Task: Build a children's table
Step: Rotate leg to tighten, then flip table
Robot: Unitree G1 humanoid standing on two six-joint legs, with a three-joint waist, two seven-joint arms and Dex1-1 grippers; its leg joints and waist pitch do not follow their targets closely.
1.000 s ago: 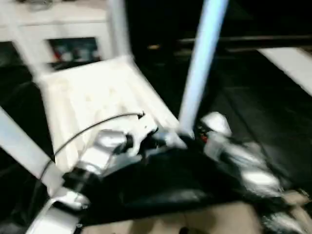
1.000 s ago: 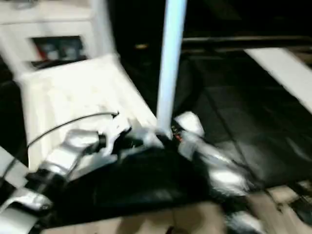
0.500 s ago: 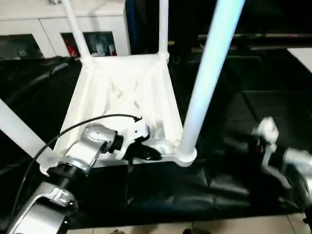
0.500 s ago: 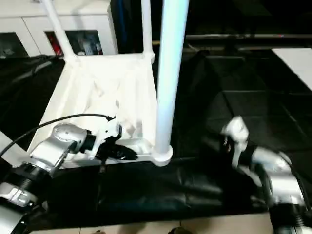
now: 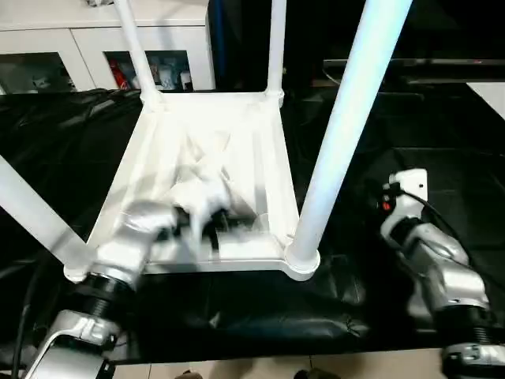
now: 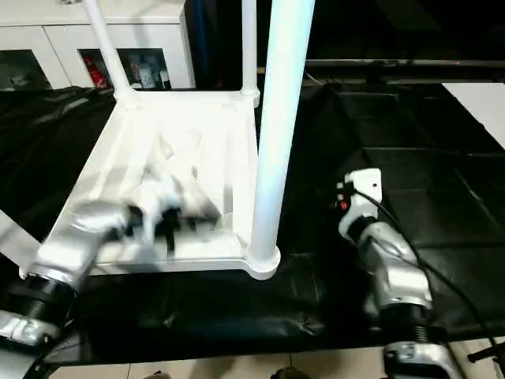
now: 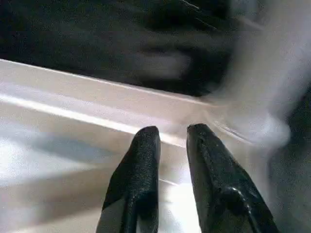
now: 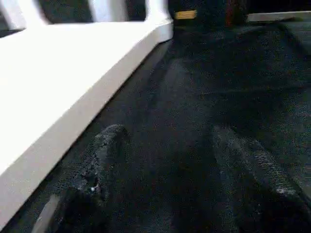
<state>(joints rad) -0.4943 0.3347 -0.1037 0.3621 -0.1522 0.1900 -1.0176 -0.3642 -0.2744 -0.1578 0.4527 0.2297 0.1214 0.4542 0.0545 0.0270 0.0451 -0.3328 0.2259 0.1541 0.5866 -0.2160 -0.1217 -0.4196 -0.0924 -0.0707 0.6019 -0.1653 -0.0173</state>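
table: I'm seeing the white plastic children's table (image 5: 209,158) lying upside down on black cloth (image 5: 410,126), legs pointing up | left gripper (image 7: 172,131): hovering over the ribbed underside, fingers slightly parted, gripping nothing | right gripper (image 8: 167,145): spread wide, empty, beside table edge

I see the white table top (image 5: 237,150) with white legs (image 5: 347,118) on black cloth (image 5: 260,308); my fingers (image 7: 141,170) are black.

Black cloth (image 5: 410,126) underneath; white cabinet (image 5: 95,31) behind, contents unclear.
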